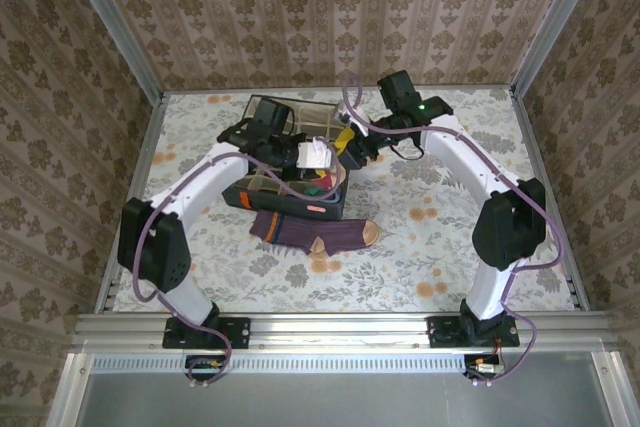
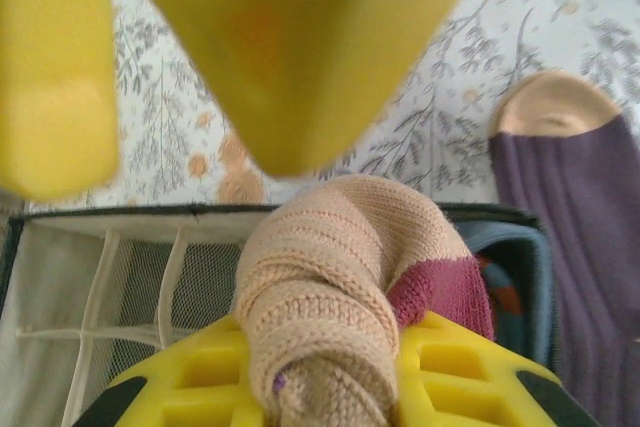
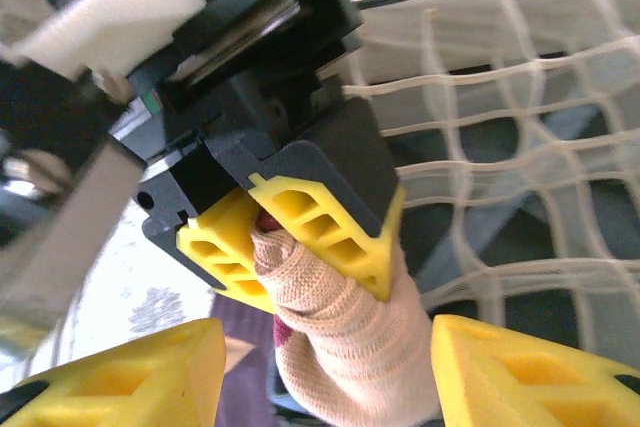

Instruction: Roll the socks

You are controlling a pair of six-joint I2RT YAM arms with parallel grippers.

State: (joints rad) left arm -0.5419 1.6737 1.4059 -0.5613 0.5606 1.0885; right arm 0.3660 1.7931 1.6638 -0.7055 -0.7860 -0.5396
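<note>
Beige damask wallpaper (image 1: pixel 320 7) on three sides. Pale floral tabletop (image 1: pixel 450 247), aluminium corner posts (image 1: pixel 110 19), aluminium rail (image 1: pixel 340 327) along near edge, grey panel (image 1: pixel 330 397) below that. Soft even light throughout.

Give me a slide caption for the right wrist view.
Left gripper clamps the rolled peach sock between the open right gripper's fingers, mesh box behind.

We count three socks: one purple sock (image 1: pixel 315 234), one peach sock (image 2: pixel 330 287), one blue-grey sock (image 1: pixel 320 187). One grid box (image 1: pixel 262 197). Two arms: left arm (image 1: pixel 190 192), right arm (image 1: pixel 470 162).
</note>
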